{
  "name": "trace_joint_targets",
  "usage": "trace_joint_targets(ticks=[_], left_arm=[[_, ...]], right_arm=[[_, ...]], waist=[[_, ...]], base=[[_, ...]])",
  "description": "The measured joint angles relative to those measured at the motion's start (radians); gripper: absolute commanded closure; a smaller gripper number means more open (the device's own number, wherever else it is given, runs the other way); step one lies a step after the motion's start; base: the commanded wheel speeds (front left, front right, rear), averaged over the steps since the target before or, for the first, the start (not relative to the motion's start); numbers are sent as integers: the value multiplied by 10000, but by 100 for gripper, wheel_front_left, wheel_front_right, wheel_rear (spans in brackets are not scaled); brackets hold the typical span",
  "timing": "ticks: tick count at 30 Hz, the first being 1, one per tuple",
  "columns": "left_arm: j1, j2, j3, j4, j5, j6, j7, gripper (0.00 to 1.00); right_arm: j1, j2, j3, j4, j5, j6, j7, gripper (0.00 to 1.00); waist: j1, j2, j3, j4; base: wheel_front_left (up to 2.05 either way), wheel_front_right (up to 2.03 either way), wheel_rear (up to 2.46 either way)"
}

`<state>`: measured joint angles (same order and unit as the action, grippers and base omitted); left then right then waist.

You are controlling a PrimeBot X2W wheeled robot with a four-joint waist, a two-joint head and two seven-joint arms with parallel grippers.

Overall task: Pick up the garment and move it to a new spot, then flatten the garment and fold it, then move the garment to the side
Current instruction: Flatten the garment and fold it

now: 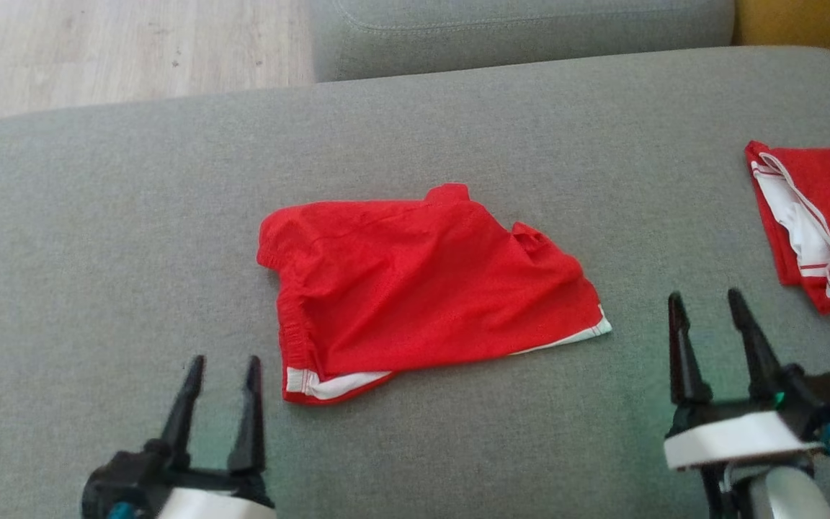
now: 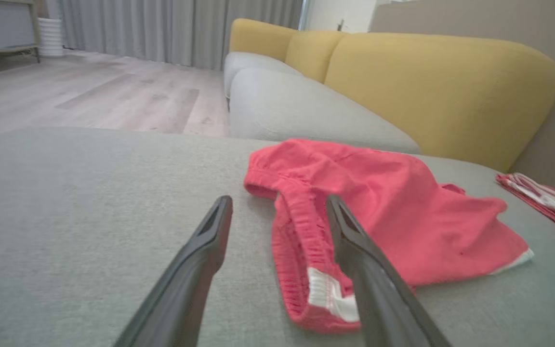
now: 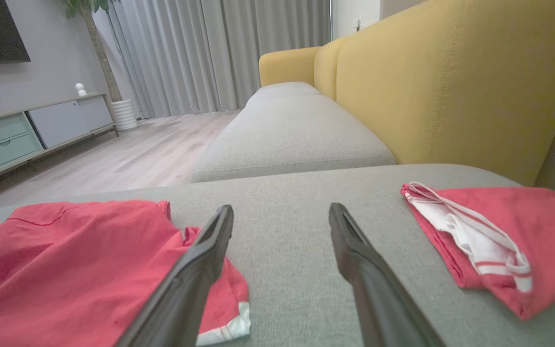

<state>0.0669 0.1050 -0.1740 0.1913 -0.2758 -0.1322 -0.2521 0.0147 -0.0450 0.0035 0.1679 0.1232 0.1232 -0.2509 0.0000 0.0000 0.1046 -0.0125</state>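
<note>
The garment (image 1: 422, 285) is a pair of red shorts with white trim, lying rumpled in the middle of the grey cushion (image 1: 134, 216). Its elastic waistband faces left. My left gripper (image 1: 224, 364) hovers open just short of the waistband's near corner, nothing between its fingers. In the left wrist view the garment (image 2: 383, 212) lies just beyond the open left gripper (image 2: 280, 205). My right gripper (image 1: 703, 299) stands open to the right of the hem, apart from it. The right wrist view has the garment (image 3: 65, 260) at lower left, beside the open right gripper (image 3: 281, 212).
A second red and white garment (image 1: 815, 216) lies folded at the cushion's right edge, also seen as a folded piece (image 3: 499, 236) in the right wrist view. Another grey seat (image 1: 516, 29) and the yellow sofa back (image 3: 451, 82) lie beyond. Wooden floor (image 1: 119, 50) shows at the far left.
</note>
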Motion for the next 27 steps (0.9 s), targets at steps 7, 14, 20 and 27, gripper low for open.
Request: trace_joint_targets(ticks=[7, 14, 20, 27], left_arm=[[-204, 746, -909, -454, -719, -2, 1858, 0], [-242, 1218, -1563, -1346, -1735, -2, 3873, 0], [-569, 1409, -1770, -1331, -1985, 0, 4466, 0], [-714, 1534, -1923, -1233, -2128, 0, 4765, 0]], right_arm=[[-633, -2, 612, 307, -107, 0, 1958, 0], [-973, -151, 1087, 445, -148, 0, 4293, 0], [-1505, -194, 1127, 1072, -560, 0, 4840, 0], [-1728, -194, 1521, 1473, -514, 0, 4978, 0]], waist=[[0, 0, 200, -54], [0, 0, 557, -79], [1, 0, 972, -27], [0, 0, 1224, 60]], base=[[0, 0, 0], [0, 0, 0], [0, 0, 0], [0, 0, 0]])
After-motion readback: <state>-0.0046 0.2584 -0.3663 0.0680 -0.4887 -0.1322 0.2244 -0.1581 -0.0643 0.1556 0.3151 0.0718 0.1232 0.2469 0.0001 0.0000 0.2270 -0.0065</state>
